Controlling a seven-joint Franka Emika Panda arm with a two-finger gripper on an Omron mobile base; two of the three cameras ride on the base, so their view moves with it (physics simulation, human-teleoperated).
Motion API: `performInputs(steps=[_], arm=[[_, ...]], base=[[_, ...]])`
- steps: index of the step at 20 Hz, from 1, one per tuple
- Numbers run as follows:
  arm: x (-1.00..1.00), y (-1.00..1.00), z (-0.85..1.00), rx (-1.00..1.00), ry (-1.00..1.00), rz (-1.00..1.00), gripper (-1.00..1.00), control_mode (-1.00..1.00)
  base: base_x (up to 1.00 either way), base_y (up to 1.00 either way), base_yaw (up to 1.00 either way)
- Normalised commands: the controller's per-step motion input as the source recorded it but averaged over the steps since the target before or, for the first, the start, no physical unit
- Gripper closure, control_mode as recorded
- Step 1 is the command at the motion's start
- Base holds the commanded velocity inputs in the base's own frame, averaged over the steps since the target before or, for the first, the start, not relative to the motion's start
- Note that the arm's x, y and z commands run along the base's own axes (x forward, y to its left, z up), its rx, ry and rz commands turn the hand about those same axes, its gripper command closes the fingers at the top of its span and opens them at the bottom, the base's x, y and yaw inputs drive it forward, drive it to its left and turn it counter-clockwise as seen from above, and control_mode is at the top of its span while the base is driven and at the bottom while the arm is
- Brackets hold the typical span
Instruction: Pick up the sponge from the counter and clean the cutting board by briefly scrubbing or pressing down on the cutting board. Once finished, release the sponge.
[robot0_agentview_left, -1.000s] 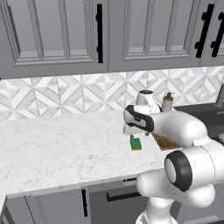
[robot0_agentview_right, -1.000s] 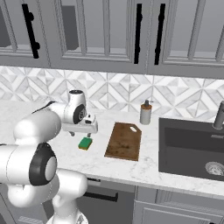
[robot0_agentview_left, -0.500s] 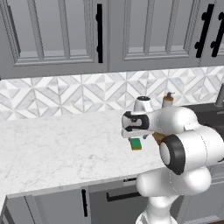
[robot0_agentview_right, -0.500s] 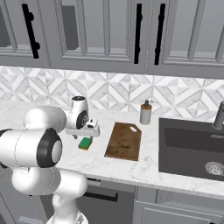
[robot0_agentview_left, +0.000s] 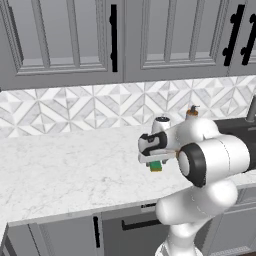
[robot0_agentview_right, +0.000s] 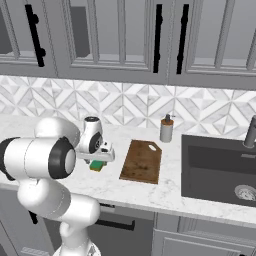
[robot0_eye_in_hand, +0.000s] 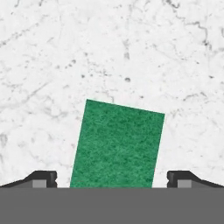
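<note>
The sponge (robot0_eye_in_hand: 117, 146) is not yet grasped: it lies on the desk (robot0_eye_in_hand: 131, 48) between the spread-apart end effector (robot0_eye_in_hand: 112, 178) fingertips. Lifting, scrubbing the cutting board (robot0_agentview_right: 142, 161), and release remain.

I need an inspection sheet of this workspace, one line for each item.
Surface: white marble counter.
Job's things: green sponge flat on the counter; dark wooden cutting board beside it, toward the sink, apart.
Clutter: soap bottle behind the board.
Grippers: gripper open, fingertips on either side of the sponge, not gripping.
Cables: nothing seen.
Surroundings: grey cabinets, patterned backsplash, faucet.
</note>
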Motion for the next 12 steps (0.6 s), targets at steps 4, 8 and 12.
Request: performInputs(steps=[4, 8, 12], arm=[[0.0, 0.0, -0.21, 0.01, 0.0, 0.0, -1.0, -1.0], [0.01, 0.0, -0.22, 0.0, 0.0, 0.0, 1.0, -1.0], [0.01, 0.0, -0.1, 0.0, 0.02, 0.0, 1.0, -1.0]], base=[[0.0, 0.0, 0.0], [0.0, 0.0, 0.0], [0.0, 0.0, 0.0]])
